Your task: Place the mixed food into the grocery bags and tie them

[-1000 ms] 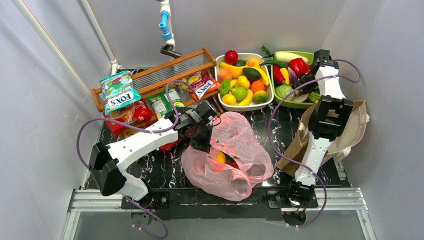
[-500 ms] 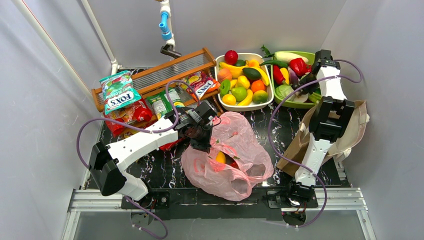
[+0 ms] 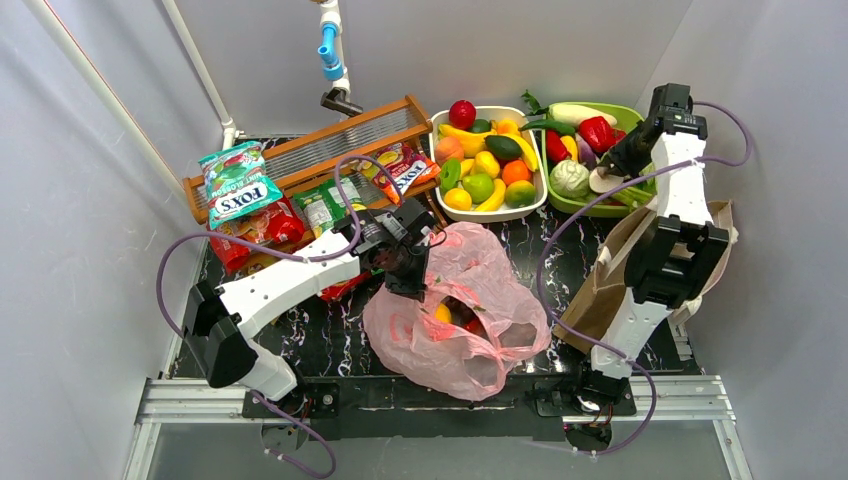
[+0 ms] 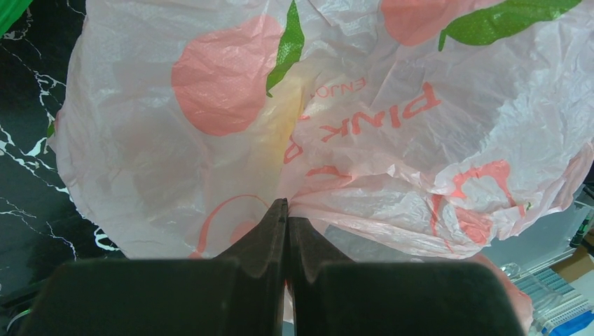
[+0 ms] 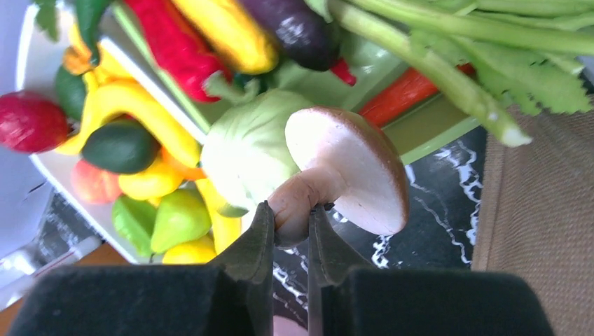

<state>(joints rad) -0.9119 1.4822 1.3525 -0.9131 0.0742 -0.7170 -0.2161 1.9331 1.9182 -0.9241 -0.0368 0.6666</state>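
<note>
The pink plastic bag (image 3: 480, 290) lies open in the middle of the table with yellow and red toy pieces (image 3: 443, 313) inside. My left gripper (image 3: 410, 283) is shut on the bag's upper left rim; in the left wrist view the jaws (image 4: 287, 204) pinch the film of the bag (image 4: 364, 105). My right gripper (image 3: 620, 162) is shut on the stem of a toy mushroom (image 3: 603, 181) and holds it above the green tray's front edge. The right wrist view shows the mushroom (image 5: 350, 161) between my fingers (image 5: 291, 210). The brown paper bag (image 3: 600, 285) lies at the right, under the right arm.
A white basket (image 3: 538, 205) of toy fruit and a green tray (image 3: 628, 197) of toy vegetables stand at the back. Foil snack packets (image 3: 240, 185) and a wooden rack (image 3: 330, 145) are at the back left. Walls close in on both sides.
My right gripper has risen out of the green tray with the mushroom in it. The pink bag's mouth has spread slightly under my left gripper.
</note>
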